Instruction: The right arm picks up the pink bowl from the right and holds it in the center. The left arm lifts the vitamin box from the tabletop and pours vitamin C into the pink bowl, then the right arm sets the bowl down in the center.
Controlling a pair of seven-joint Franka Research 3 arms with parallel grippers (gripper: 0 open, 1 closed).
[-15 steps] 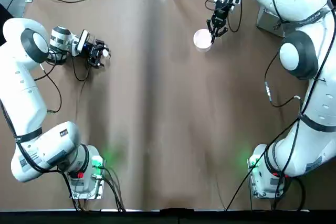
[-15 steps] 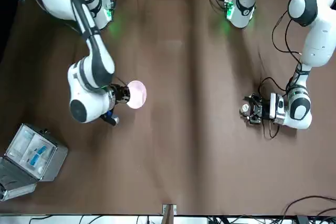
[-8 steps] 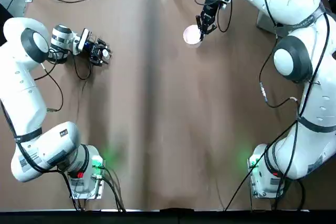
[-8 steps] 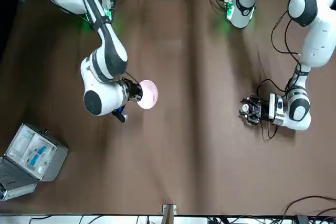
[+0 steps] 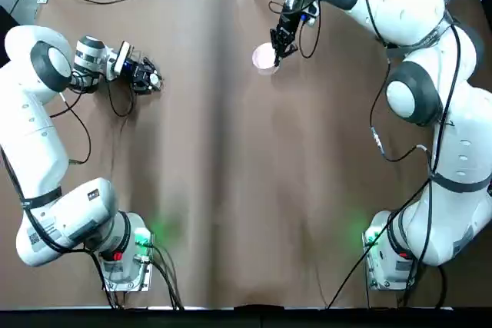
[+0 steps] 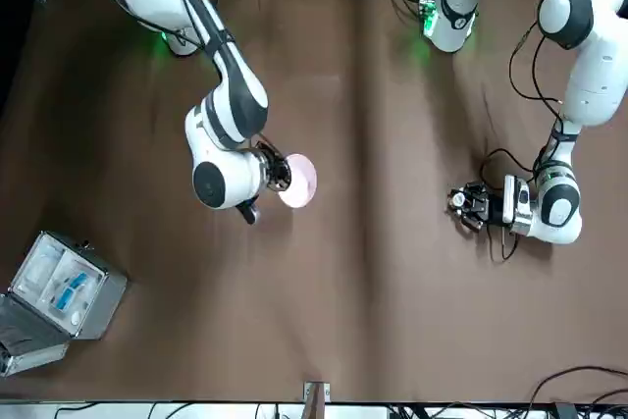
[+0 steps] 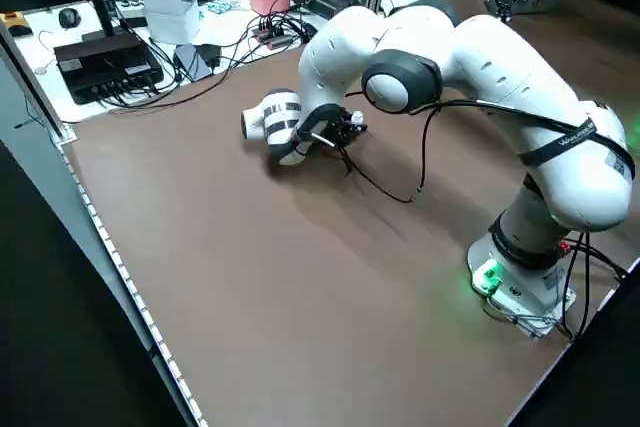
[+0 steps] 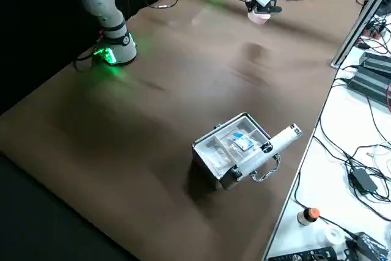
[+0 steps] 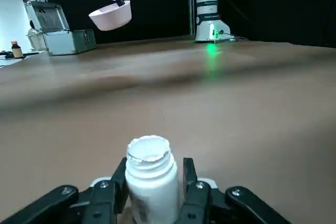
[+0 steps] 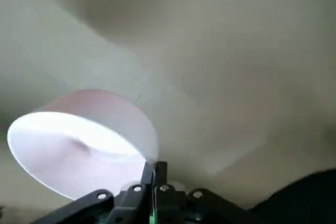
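1. Two green lights glow at the arm bases, at the robot's near edge of the brown tabletop.
2. The left gripper rests low on the robot's left side of the table, its fingers nearly closed around the vitamin box, a small white open-topped bottle standing upright on the tabletop.
3. The right gripper is farther off, near the far edge by the centre, pinched tight on the rim of the pink bowl, which it holds raised above the table.
4. A grey case lies open at the far right corner.
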